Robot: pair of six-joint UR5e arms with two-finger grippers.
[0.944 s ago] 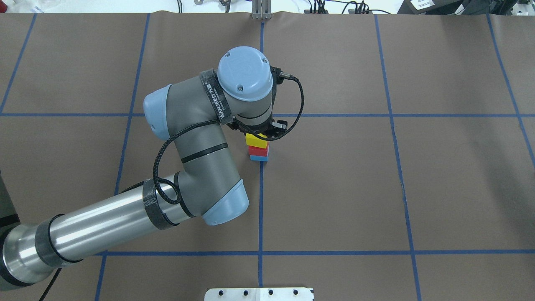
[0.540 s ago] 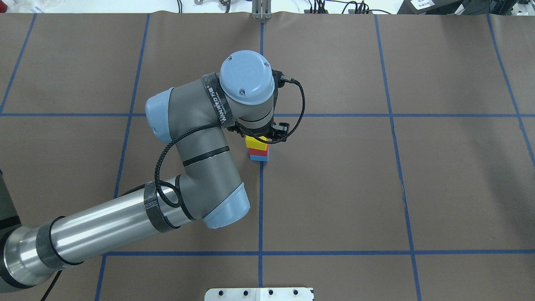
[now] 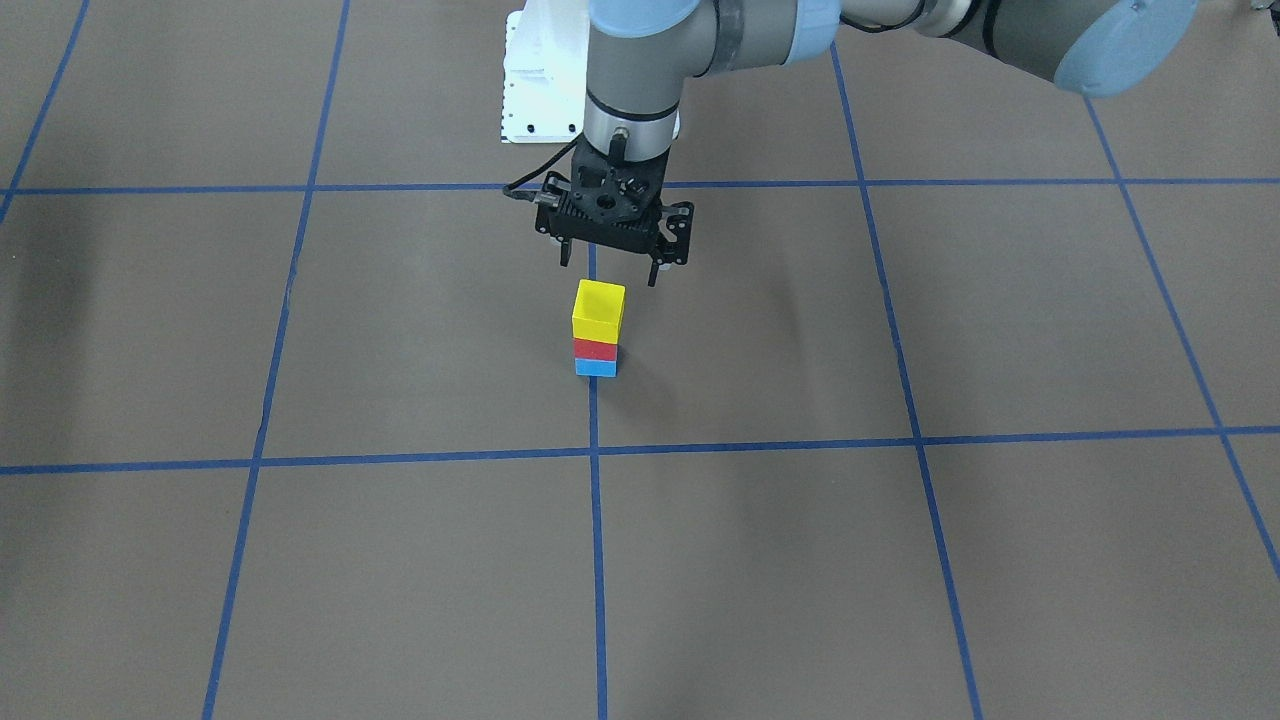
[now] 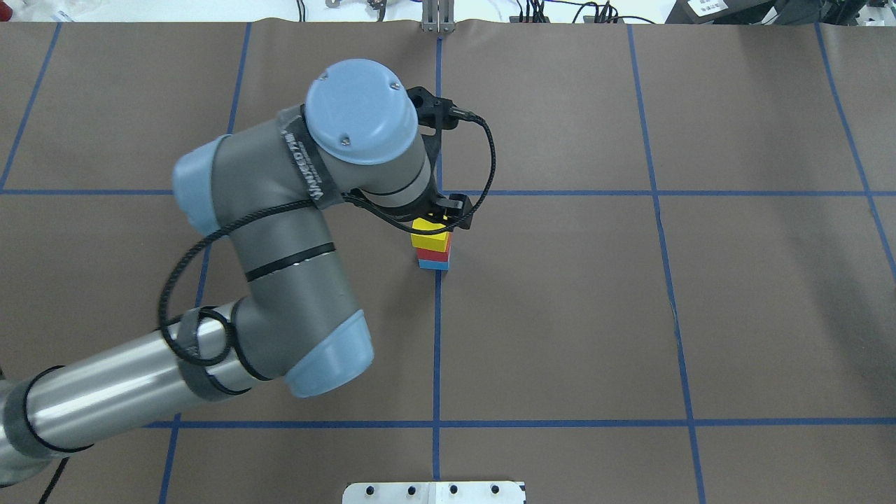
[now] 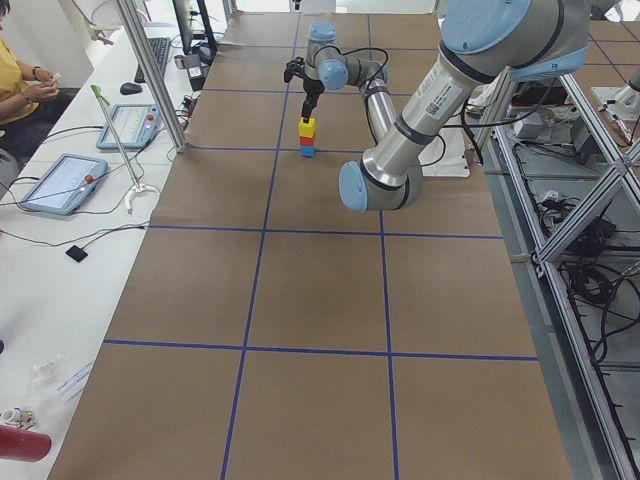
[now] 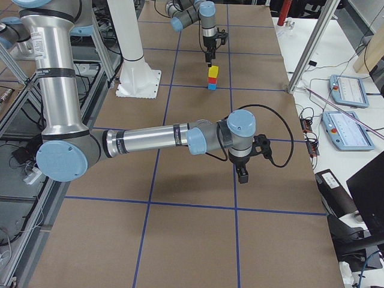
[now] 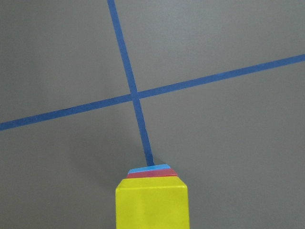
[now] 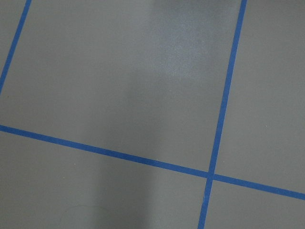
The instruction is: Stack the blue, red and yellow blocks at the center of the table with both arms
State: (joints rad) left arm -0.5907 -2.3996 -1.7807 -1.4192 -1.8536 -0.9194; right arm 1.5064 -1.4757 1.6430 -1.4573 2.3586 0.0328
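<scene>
Stack — one yellow block (image 3: 599, 311) on one red block (image 3: 596, 350) on one blue block (image 3: 596, 368). Left gripper (image 3: 610, 272) above, fingers wide, empty; right gripper (image 6: 242, 175) — open or shut cannot be told.

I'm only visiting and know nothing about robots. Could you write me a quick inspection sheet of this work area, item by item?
Surface: brown table cover, flat, marked with a blue tape grid.
Job's things: yellow block on red block on blue block, one upright stack on the centre tape line.
Clutter: nothing seen.
Grippers: left gripper open and empty, hanging just above the yellow block; right gripper off to the side over bare table, open or shut cannot be told.
Cables: black cable looped beside the left wrist.
Surroundings: side bench with touch panels; a seated person in yellow.
</scene>
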